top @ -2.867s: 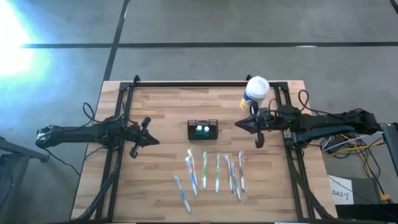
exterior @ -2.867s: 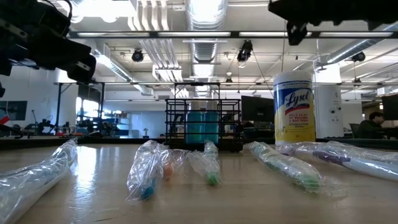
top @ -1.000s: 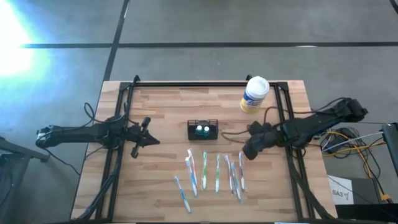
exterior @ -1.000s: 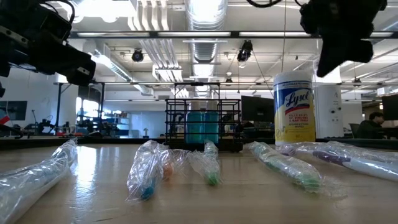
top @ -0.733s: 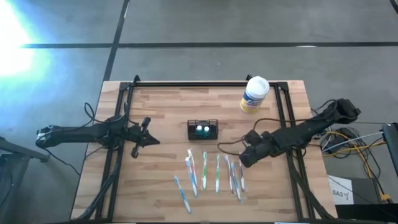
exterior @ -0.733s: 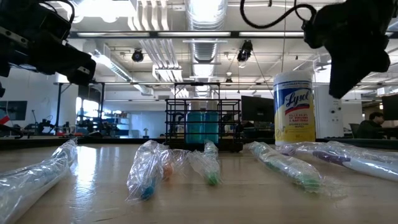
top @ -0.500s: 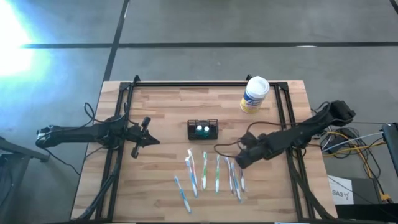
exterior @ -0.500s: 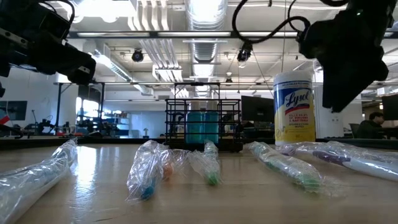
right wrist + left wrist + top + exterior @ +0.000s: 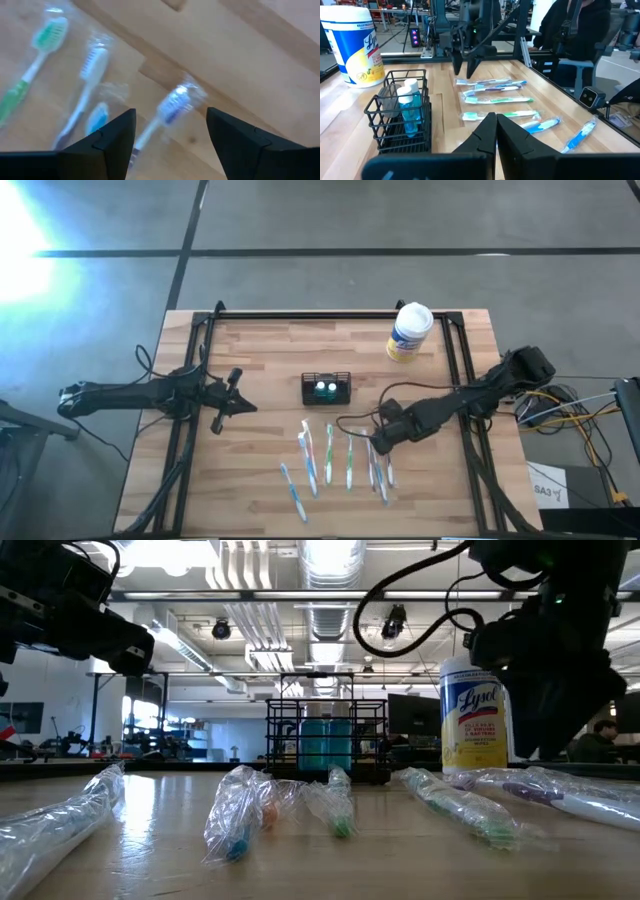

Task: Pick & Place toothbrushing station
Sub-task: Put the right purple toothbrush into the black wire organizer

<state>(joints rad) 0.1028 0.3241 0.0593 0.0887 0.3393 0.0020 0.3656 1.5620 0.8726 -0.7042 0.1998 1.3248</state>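
Observation:
The toothbrushing station [image 9: 327, 388] is a small black wire caddy with two blue bottles in it, standing on its base mid-table; it also shows in the left wrist view [image 9: 400, 117] and the low view [image 9: 327, 738]. Several wrapped toothbrushes [image 9: 345, 458] lie flat on the table in a row near the front edge. My right gripper [image 9: 376, 444] points down, open, above the right end of that row, and touches nothing. A blue-bristled brush head [image 9: 175, 105] lies below the gap between its fingers [image 9: 170, 131]. My left gripper [image 9: 245, 402] waits shut to the left of the caddy [image 9: 495, 125].
A white-and-yellow wipes tub [image 9: 409, 332] stands at the back right of the table [image 9: 260, 470]. Black frame rails [image 9: 190, 430] run along the table's left, right and far edges. A seated person [image 9: 570, 30] shows beyond the table's right side.
My right gripper has come down from above the table's right side and moved toward the near edge, tipping to point more steeply down. It now hangs low over the right end of the toothbrush row. The brushes and caddy have not moved.

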